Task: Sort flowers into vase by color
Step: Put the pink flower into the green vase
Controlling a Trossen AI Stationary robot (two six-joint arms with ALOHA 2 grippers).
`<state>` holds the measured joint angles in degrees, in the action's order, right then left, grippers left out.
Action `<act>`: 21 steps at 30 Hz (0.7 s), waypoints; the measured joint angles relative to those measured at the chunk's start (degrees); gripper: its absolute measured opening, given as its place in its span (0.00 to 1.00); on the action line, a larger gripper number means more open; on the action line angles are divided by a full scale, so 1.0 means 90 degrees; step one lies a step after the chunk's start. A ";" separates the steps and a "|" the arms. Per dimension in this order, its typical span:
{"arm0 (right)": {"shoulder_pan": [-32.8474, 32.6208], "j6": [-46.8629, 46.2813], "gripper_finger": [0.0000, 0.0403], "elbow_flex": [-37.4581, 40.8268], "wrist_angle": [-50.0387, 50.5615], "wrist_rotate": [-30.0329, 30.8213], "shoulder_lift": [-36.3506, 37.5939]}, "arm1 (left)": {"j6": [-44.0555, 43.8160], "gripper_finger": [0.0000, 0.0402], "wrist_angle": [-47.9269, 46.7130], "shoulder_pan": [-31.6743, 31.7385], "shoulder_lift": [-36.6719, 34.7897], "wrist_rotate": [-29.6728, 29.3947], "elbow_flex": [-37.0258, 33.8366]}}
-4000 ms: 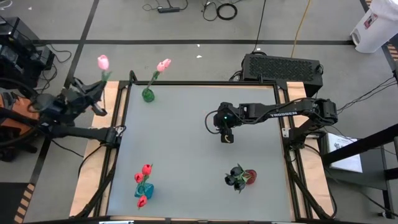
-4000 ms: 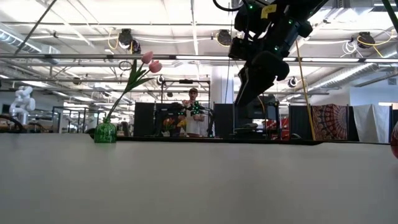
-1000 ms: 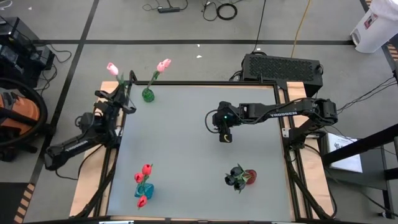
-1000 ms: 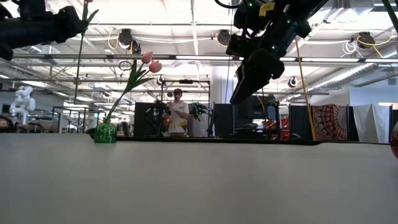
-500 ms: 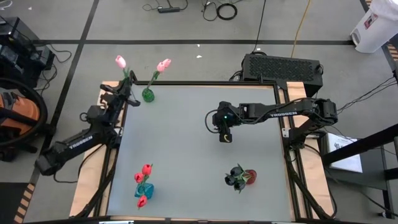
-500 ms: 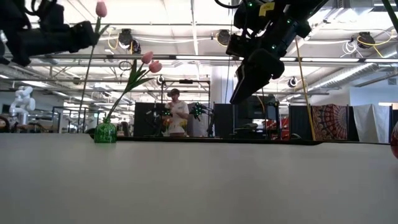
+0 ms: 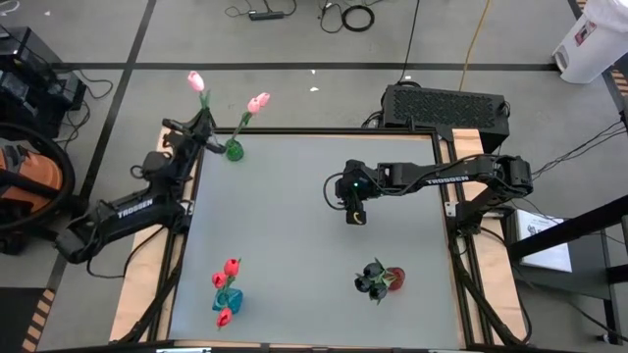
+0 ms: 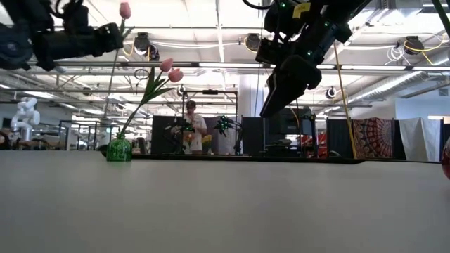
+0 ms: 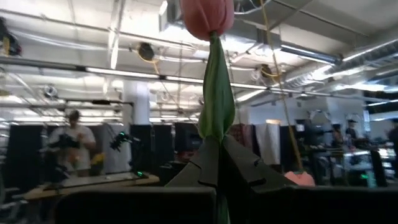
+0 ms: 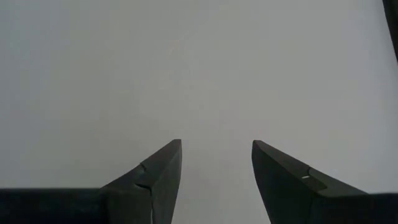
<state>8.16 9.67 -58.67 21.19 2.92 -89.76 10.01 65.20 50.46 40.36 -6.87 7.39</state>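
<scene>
Since four seconds earlier the left arm had swung in from beyond the table's left edge, and its left tool (image 7: 204, 128) now hung just beside the small green glass vase (image 7: 234, 150) at the far left corner of the grey table (image 7: 314, 235). That tool was clamped on the thin green stem of a pink artificial tulip (image 7: 195, 81), held nearly upright with the head above the fingers (the left wrist view showed the stem pinched between them). Two pink tulips (image 7: 258, 102) already leaned out of the green vase. The vase mouth lay a short way to the tool's right and below the stem's lower end. Over mid-table the right tool (image 7: 357, 215) waited, fingers apart, holding nothing.
</scene>
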 joint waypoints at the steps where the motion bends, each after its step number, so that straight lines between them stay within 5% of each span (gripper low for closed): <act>1: 0.0000 -0.0002 0.46 0.0000 0.0000 0.0000 0.0000 | -0.0083 0.02 0.0023 0.0071 0.0128 0.0139 0.0078; 21: 0.0000 -0.0002 0.46 0.0000 -0.0002 0.0000 0.0000 | -0.0580 0.02 0.0714 0.0906 0.2038 0.0809 0.0917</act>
<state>8.16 9.65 -58.67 21.17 2.92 -89.76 4.78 71.63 58.61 58.70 0.41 15.65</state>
